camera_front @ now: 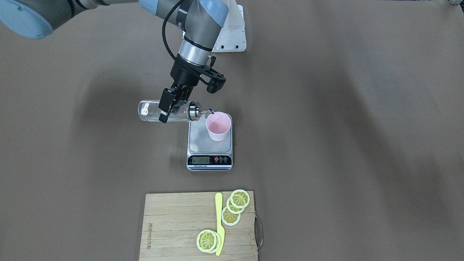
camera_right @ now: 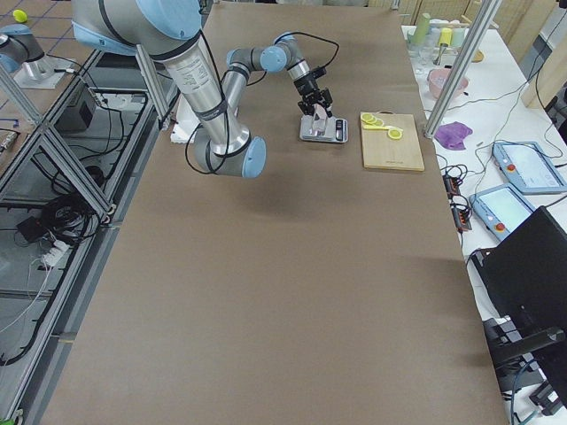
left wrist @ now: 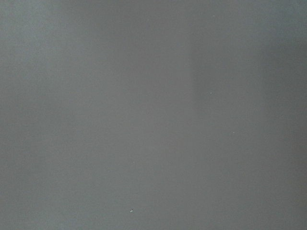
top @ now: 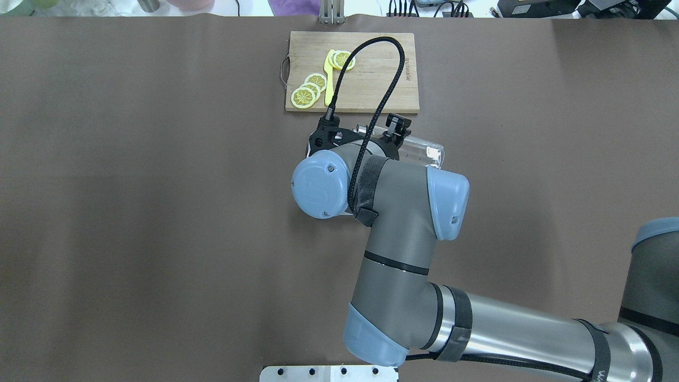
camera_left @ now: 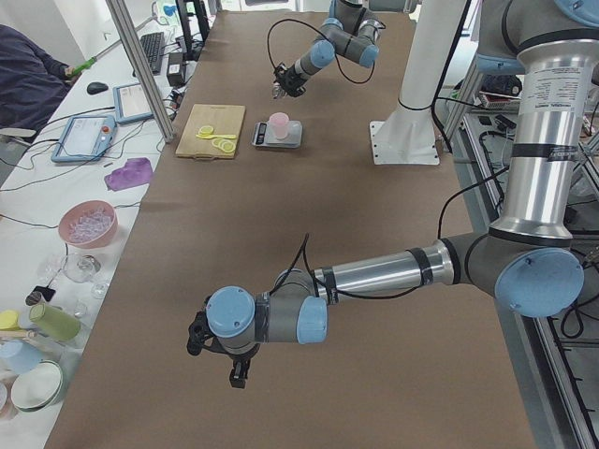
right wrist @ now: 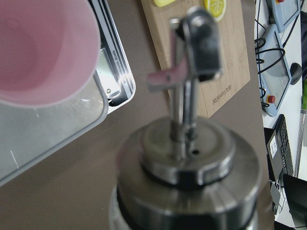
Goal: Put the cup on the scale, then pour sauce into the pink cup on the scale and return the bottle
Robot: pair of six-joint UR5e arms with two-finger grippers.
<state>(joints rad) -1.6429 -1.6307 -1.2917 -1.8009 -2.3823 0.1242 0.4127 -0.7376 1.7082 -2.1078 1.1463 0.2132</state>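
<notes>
The pink cup (camera_front: 218,126) stands upright on the back right of the scale's (camera_front: 209,146) steel platform. My right gripper (camera_front: 171,108) is shut on the clear glass bottle (camera_front: 156,111), which lies horizontal in the air just left of the scale. Its chrome spout (camera_front: 209,113) reaches the cup's rim. In the right wrist view the spout (right wrist: 191,52) sits beside the cup (right wrist: 43,52), and no stream of sauce shows. My left gripper (camera_left: 238,377) hangs low over bare table far from the scale; I cannot tell whether it is open or shut.
A wooden cutting board (camera_front: 181,224) with lemon slices (camera_front: 235,204) and a yellow knife (camera_front: 219,223) lies in front of the scale. In the overhead view my right arm (top: 392,212) covers the scale and cup. The left wrist view shows only a plain grey surface.
</notes>
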